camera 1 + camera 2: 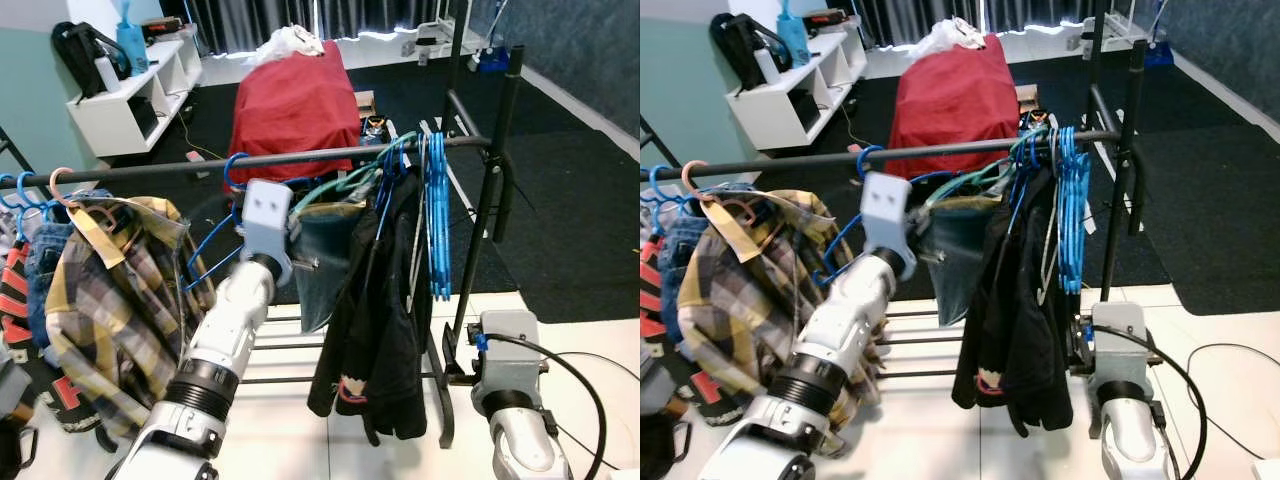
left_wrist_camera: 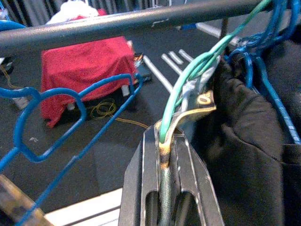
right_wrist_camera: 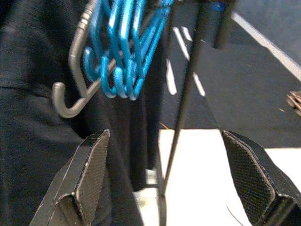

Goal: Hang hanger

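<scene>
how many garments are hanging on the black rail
At least 3: a yellow plaid shirt at the robot's left, a dark teal garment mid-rail on the green hanger pinched in the left tool, and a black jacket beside it. More are bunched, partly hidden, at far left.

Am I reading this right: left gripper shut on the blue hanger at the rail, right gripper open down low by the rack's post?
Not quite. The left gripper is shut on the green hanger, the one carrying the dark garment, not a blue one; the left wrist view shows green wire between its fingers. An empty blue hanger hangs beside it. The rest stands: right gripper open, low by the post.
</scene>
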Controlling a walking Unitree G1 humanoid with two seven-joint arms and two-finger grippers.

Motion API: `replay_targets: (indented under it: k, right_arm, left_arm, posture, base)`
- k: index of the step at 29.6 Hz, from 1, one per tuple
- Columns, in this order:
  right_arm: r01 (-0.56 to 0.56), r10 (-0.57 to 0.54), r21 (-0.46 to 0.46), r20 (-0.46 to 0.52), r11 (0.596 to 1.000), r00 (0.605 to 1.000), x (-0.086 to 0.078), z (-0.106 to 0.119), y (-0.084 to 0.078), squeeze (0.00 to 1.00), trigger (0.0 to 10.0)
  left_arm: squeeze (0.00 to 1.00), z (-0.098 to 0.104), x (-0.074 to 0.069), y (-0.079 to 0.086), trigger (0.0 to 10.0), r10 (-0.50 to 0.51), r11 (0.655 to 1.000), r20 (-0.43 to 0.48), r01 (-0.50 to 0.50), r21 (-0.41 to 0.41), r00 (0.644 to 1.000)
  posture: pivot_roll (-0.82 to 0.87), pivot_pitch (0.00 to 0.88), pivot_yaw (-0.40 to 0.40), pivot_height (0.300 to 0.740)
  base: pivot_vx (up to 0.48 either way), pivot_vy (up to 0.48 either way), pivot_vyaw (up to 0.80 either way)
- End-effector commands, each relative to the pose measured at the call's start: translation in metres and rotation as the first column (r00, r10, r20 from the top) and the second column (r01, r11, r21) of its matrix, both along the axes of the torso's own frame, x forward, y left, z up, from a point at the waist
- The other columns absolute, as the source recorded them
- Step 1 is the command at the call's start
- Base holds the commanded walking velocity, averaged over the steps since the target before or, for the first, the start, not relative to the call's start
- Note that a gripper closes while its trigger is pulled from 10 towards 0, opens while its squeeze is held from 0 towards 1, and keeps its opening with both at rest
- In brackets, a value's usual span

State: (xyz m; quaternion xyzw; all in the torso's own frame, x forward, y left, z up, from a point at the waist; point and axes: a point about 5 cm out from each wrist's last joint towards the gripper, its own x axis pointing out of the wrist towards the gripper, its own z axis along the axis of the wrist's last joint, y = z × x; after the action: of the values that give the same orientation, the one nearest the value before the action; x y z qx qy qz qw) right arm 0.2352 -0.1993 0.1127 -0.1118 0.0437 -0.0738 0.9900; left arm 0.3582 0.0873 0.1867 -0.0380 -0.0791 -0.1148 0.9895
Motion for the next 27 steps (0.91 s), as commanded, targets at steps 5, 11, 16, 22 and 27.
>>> replay_targets:
  k: [5, 11, 16, 22, 27]
  right_arm:
    - [0.000, 0.000, 0.008, -0.022, 1.000, 1.000, -0.001, -0.005, -0.002, 0.00, 10.0]
    - [-0.002, 0.002, 0.005, -0.027, 1.000, 1.000, 0.000, -0.006, -0.004, 0.00, 10.0]
    - [-0.002, 0.002, 0.002, -0.029, 1.000, 1.000, 0.000, -0.006, -0.005, 0.00, 10.0]
    - [-0.002, 0.002, 0.004, -0.030, 1.000, 1.000, 0.000, -0.006, -0.004, 0.00, 10.0]
    - [-0.003, 0.003, 0.007, -0.029, 1.000, 1.000, 0.001, -0.007, -0.004, 0.00, 10.0]
  left_arm:
    - [0.00, 0.005, -0.001, 0.058, 0.0, 0.186, 0.981, 0.050, -0.184, -0.054, 0.981]
    - [0.00, -0.005, -0.006, 0.079, 0.0, 0.209, 0.974, 0.001, -0.208, -0.088, 0.978]
    - [0.00, -0.019, -0.016, 0.060, 0.0, 0.058, 0.994, -0.043, -0.062, -0.085, 0.997]
    - [0.00, -0.024, -0.021, 0.053, 0.0, 0.000, 0.992, -0.062, -0.007, -0.122, 0.998]
    - [0.00, -0.004, -0.024, 0.040, 0.0, -0.062, 0.977, 0.012, 0.063, -0.202, 0.998]
  posture:
    - [-0.21, 0.031, 0.093, 0.740]
    - [-0.21, 0.030, 0.091, 0.740]
    - [-0.21, 0.031, 0.090, 0.740]
    - [-0.21, 0.034, 0.091, 0.740]
    - [-0.21, 0.034, 0.091, 0.740]
  base:
    - [0.000, 0.000, 0.00]
    - [0.000, 0.000, 0.00]
    - [0.000, 0.000, 0.00]
    - [0.000, 0.000, 0.00]
    - [0.000, 0.000, 0.00]
